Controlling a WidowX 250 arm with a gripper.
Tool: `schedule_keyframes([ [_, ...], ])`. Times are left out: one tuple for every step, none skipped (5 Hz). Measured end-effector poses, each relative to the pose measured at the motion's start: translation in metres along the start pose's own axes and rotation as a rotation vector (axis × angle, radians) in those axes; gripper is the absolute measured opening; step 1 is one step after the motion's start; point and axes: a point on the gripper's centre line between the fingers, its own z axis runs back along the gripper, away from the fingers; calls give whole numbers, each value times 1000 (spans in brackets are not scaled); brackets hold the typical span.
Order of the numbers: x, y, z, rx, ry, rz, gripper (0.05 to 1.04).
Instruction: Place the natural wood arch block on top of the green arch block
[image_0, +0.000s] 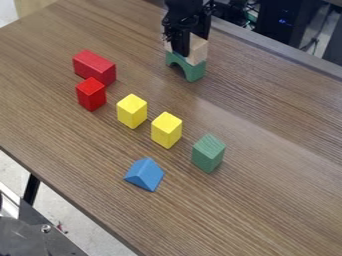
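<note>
At the top of the view, the black gripper (190, 41) points down, shut on a light wooden block (197, 50). One finger lies against the block's front-left face, and the far finger is mostly hidden behind it. Directly beneath, a green arch block (194, 71) stands on the table with its opening facing front-left. The wooden block sits at the arch's top; whether it bears its weight there I cannot tell.
On the brown table (267, 200) stand a long red block (94, 67), a smaller red block (91, 94), two yellow blocks (131, 111) (166, 130), a green block (208, 153) and a blue wedge (144, 174).
</note>
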Motion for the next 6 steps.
schedule_keyframes([
  [1, -2, -2, -2, -2, 1, 572],
  [2, -2, -2, -4, -4, 0, 573],
  [2, -4, -1, -8, -5, -2, 573],
  [3, -4, -6, -2, -5, -1, 573],
  [3, -5, -6, -6, -7, 0, 573],
  [3, -5, -7, -6, -13, -5, 647],
])
